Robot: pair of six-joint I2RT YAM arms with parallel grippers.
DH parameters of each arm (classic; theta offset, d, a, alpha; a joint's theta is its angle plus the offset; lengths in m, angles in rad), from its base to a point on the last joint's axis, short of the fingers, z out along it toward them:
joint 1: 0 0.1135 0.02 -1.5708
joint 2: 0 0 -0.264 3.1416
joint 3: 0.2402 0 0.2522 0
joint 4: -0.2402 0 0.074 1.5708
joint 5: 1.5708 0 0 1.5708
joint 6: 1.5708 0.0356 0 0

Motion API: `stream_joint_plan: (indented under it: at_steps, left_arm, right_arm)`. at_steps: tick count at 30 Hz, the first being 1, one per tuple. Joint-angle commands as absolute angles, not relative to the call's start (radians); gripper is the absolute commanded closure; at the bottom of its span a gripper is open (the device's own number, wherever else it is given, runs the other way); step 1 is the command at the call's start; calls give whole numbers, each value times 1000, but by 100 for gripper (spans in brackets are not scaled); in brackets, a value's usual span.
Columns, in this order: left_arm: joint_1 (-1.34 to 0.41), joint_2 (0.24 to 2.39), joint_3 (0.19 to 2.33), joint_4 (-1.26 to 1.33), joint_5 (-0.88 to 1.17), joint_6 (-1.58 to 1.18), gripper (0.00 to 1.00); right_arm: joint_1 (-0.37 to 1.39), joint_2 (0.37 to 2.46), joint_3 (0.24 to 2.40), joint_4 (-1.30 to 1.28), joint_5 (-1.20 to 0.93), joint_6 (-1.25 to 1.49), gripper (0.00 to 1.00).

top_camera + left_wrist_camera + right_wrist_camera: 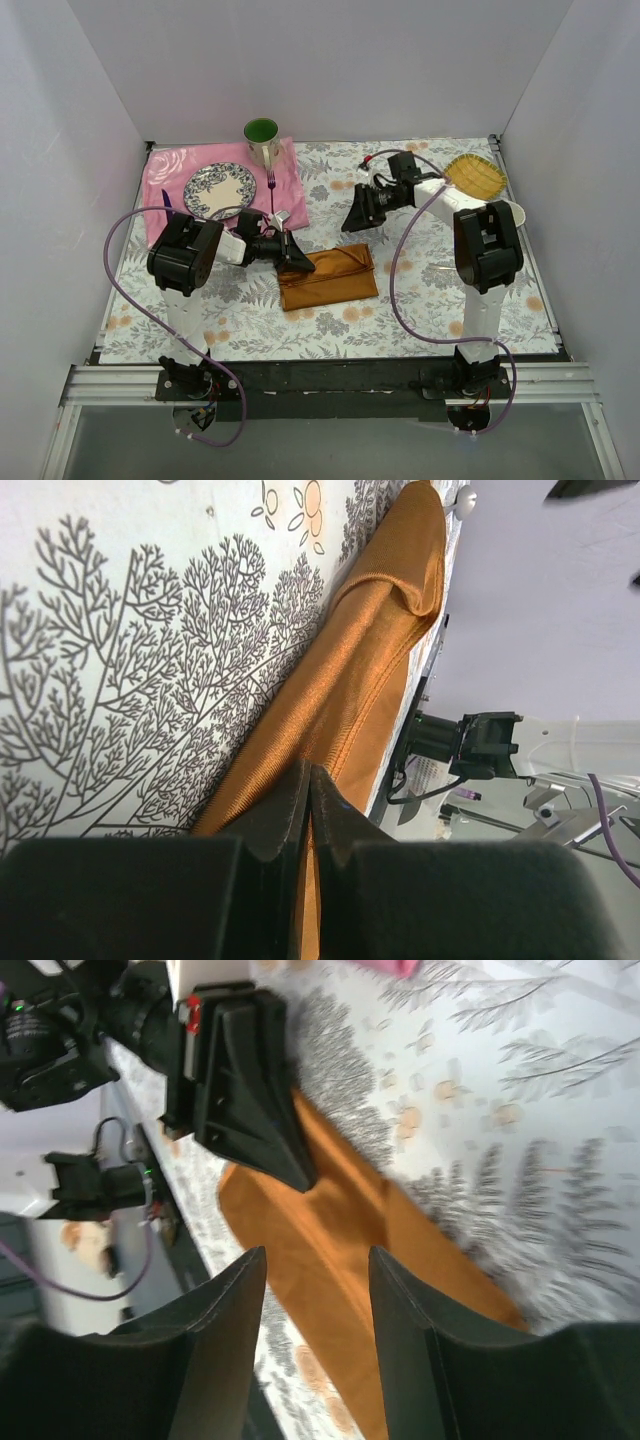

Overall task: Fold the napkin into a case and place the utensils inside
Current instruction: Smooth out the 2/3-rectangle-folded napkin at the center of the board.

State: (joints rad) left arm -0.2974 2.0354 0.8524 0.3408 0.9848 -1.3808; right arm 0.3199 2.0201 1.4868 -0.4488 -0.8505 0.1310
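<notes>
1. table [440,300]: floral cover, fills the whole booth floor.
2. pink cloth [165,170]: far-left corner, crockery sits on it.
3. napkin [328,278]: rust-orange satin, folded to a flattish oblong w/ a few creases. It lies mid-table toward the front, btwn the two arms, apart from the pink cloth. Looks thin, limp and slick, so prob. slides on itself and folds won't hold w/o pressing. Best taken at a corner or hem, pinching thru all layers, not mid-panel.
4. plate [219,190]: patterned, on the pink cloth. A green-lined mug [263,140] stands just behind it.
5. left gripper [308,780]: fingers closed tight on the napkin's left end, hem running in btwn the tips.
6. right gripper [317,1255]: hangs over the napkin's far side, fingers apart, nothing btwn them.
7. fork [271,190]: slim, on the pink cloth just right of the plate, well apart from the napkin, so not tucked in yet. Light, stiff, lies low; mid-handle grab seems safest. Can't make out a spoon.
</notes>
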Motion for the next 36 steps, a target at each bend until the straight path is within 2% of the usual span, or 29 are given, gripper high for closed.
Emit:
stream_joint_plan:
  at_steps: [1,4,14,21,22,23,25,28,30,31,32,35,36]
  left_arm:
    - [-301,2043,828,233,876,-1307,99]
    - [-301,2048,825,233,876,-1313,99]
    - [-275,2060,816,226,880,-1325,100]
    - [-261,1976,790,288,956,-1298,98]
    - [-264,1938,787,304,986,-1298,97]
    - [-267,1915,782,336,995,-1296,95]
    - [-282,1876,785,347,1006,-1266,92]
    - [-298,1787,790,356,1012,-1229,83]
    - [-302,1711,795,319,988,-1178,74]
    - [-310,1685,802,292,968,-1142,72]
    - [-320,1657,810,222,947,-1030,71]
    - [-406,1525,804,105,784,-768,70]
    - [-444,1459,789,95,650,-690,70]
  right_arm:
    - [374,2042,1379,-189,-1008,395,44]
    - [380,2066,1306,-97,-1005,431,40]
    - [365,2184,1172,-14,-969,393,49]
    - [362,2093,1152,40,-1032,423,49]
    - [364,2073,1185,34,-1048,426,51]
    - [365,2051,1201,22,-1058,431,58]
    - [362,1988,1233,2,-1081,411,65]
    - [354,1939,1288,-177,-1063,332,76]
    - [344,1930,1307,-349,-1017,195,79]
    - [339,1928,1302,-394,-1000,155,80]
    - [336,1927,1292,-422,-980,93,84]
    - [328,1927,1240,-448,-931,57,85]
    - [328,1930,1220,-442,-910,48,87]
